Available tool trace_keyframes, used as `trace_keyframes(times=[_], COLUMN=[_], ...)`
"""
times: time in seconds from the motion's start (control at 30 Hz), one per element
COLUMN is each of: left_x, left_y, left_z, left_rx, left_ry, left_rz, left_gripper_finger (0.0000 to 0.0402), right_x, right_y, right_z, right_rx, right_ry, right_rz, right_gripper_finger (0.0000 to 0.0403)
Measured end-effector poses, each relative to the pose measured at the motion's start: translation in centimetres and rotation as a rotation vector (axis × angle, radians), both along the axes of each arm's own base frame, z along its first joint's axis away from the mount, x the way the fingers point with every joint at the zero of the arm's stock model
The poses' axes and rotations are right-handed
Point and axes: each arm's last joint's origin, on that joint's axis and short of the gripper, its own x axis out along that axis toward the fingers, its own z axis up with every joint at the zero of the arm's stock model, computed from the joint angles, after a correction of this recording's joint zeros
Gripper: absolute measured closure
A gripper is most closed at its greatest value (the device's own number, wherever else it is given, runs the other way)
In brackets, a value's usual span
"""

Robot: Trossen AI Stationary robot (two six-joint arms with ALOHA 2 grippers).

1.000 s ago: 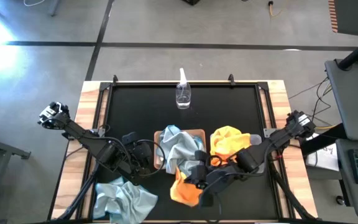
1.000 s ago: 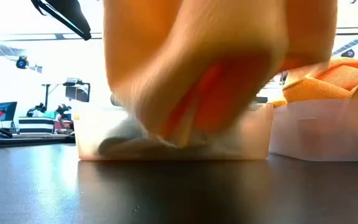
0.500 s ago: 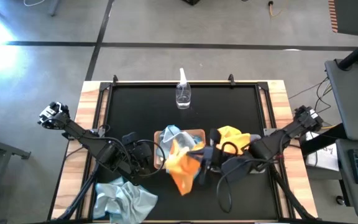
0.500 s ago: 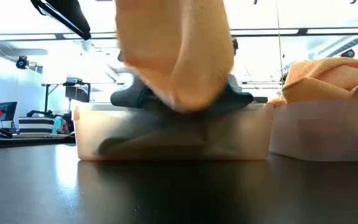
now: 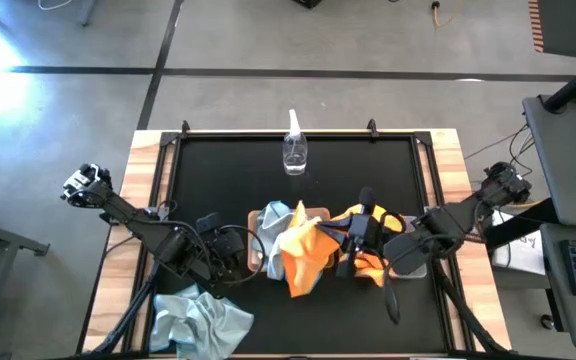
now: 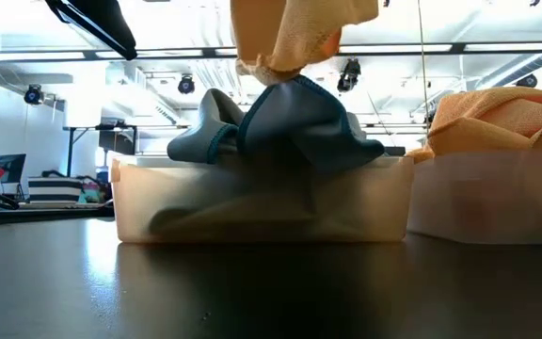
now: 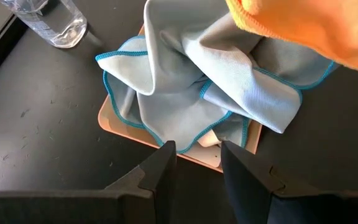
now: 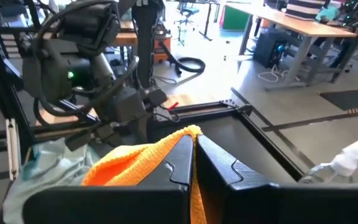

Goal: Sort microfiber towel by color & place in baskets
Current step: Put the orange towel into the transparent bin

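My right gripper (image 5: pixel 338 245) (image 8: pixel 193 138) is shut on a bright orange towel (image 5: pixel 303 258) (image 6: pixel 294 33) that hangs over the tan-brown basket (image 5: pixel 320 213) (image 6: pixel 262 202). A pale blue-grey towel (image 5: pixel 280 228) (image 7: pixel 191 81) lies bunched in that basket. The translucent grey basket (image 5: pixel 415 268) (image 6: pixel 497 202) to its right holds another orange towel (image 5: pixel 376 215) (image 6: pixel 492 118). A second blue-grey towel (image 5: pixel 198 318) lies on the table near the near-left corner. My left gripper (image 5: pixel 240 262) (image 7: pixel 196 152) is open, at the tan basket's near-left edge, touching nothing. My right gripper pinches a bunched edge of the orange towel (image 8: pixel 188 132) between its two fingers, which reach in level from the table's right. The towel is lifted clear of the table and hangs slack below the fingers. Whether its lower end (image 6: pixel 276 71) touches the blue-grey towel, I cannot tell.
A small clear spray bottle (image 5: pixel 294 150) (image 7: pixel 48 22) stands behind the baskets, toward the far edge. Bare black table lies to the far left and far right of it. A wooden rim (image 5: pixel 148 145) frames the table.
My right gripper has moved up and toward the far edge and the right, still shut on the orange towel. The towel has gone from low near the near edge to hanging clear above the tan basket, uncovering the blue-grey towel in the low view.
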Motion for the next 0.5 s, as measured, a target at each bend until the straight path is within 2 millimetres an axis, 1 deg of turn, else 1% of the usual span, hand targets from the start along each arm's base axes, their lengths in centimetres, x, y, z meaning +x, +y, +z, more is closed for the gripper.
trace_keyframes(times=[0.13, 0.23, 0.5], left_x=[0.0, -0.1, -0.1], left_y=[0.0, -0.1, -0.2], left_z=[0.0, 0.0, 0.0], left_rx=[0.000, 0.000, 0.000], left_ry=[0.000, 0.000, 0.000], left_rz=[-0.002, -0.005, -0.010], left_gripper_finger=[0.0288, 0.0288, 0.0288], right_x=[-1.0, -2.0, -4.1], right_y=[-0.6, -1.2, -2.4], right_z=[0.2, 0.3, 0.0], right_rx=[-0.016, 0.027, 0.057], right_ry=[0.041, 0.064, 0.134], right_rz=[-0.003, -0.027, -0.099], right_gripper_finger=[0.0394, 0.0394, 0.0394])
